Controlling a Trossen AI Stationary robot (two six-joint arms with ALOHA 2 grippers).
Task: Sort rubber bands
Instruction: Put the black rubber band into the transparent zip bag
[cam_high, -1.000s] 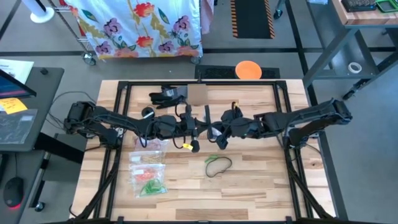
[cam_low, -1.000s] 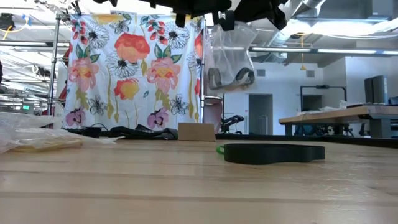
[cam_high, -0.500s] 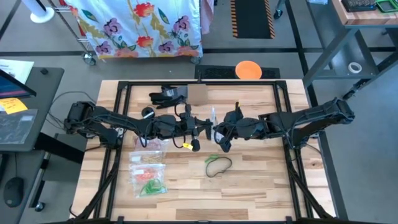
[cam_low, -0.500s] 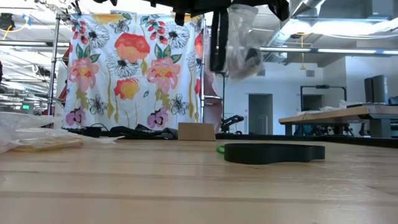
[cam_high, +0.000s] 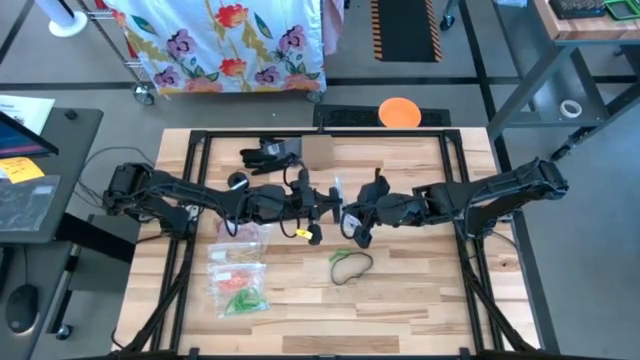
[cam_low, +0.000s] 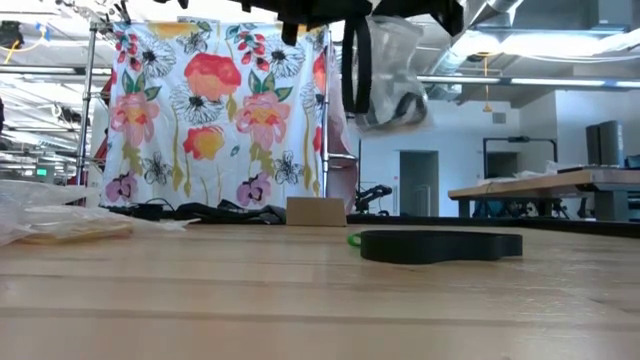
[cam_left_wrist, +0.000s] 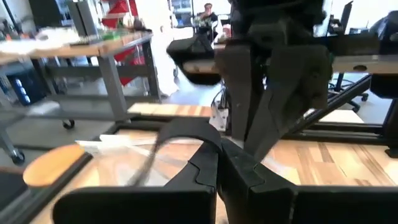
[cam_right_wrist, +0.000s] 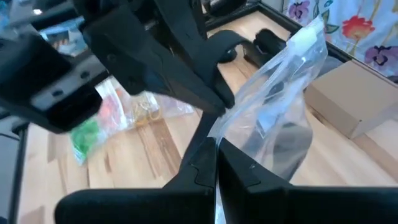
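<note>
High view shows both arms meeting over the middle of the wooden table (cam_high: 400, 290), the left pinching a black rubber band and the right a clear plastic bag (cam_high: 338, 190) held up in the air between them. Left gripper (cam_high: 328, 204) has its fingers pressed together on that band, and right gripper (cam_high: 350, 212) is clamped on the bag, the two tips nearly touching. From the right wrist camera the bag (cam_right_wrist: 283, 99) hangs from the closed fingers with dark loops inside it (they look like black rubber bands (cam_right_wrist: 292, 140), though blurred). Seen level from the low camera, the bag (cam_low: 392, 75) dangles well above the tabletop.

Just in front of the grippers, on the table, lies a single dark rubber band (cam_high: 352, 266) with a green one at its edge. To the left of these rest filled bags (cam_high: 238, 278), holding orange, red and green bands. Behind the grippers, near the table's far edge, sit a cardboard box (cam_high: 316, 152) and a black glove-like object (cam_high: 268, 154).
</note>
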